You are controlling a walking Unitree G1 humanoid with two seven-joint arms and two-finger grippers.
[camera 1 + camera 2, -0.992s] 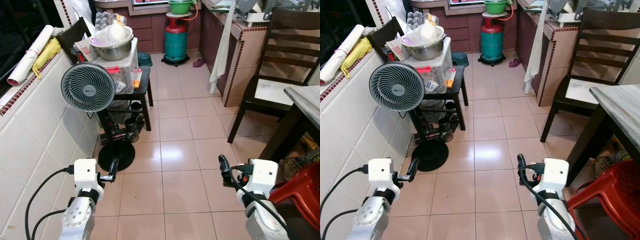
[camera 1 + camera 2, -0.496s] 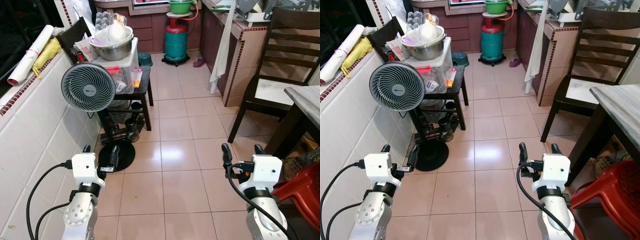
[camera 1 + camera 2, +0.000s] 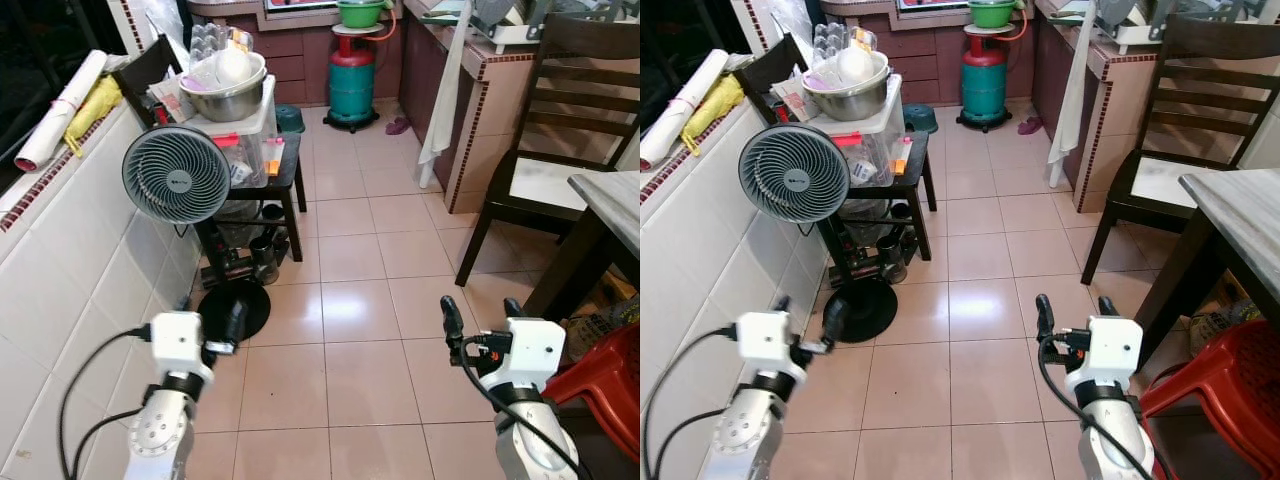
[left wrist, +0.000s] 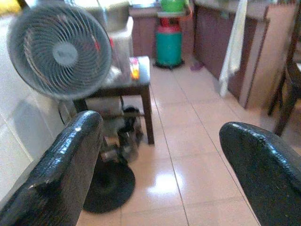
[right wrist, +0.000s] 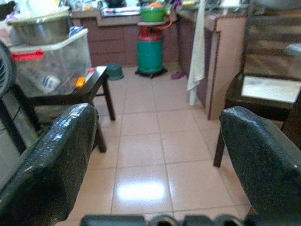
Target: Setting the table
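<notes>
1. L gripper (image 4: pixel 157 155) hanging low w/ fingers spread wide, gripping nothing, facing fan (image 3: pixel 176 175).
2. R gripper (image 5: pixel 155 155) likewise gaping, empty.
3. Table (image 3: pixel 612 205) sitting at robot's right, beside chair (image 3: pixel 555 130).

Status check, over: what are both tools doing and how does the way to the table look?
Left tool open, empty, raised. Right tool open, empty, raised. Table front right, dark chair beside it. Fan at left, red stool by right arm.
</notes>
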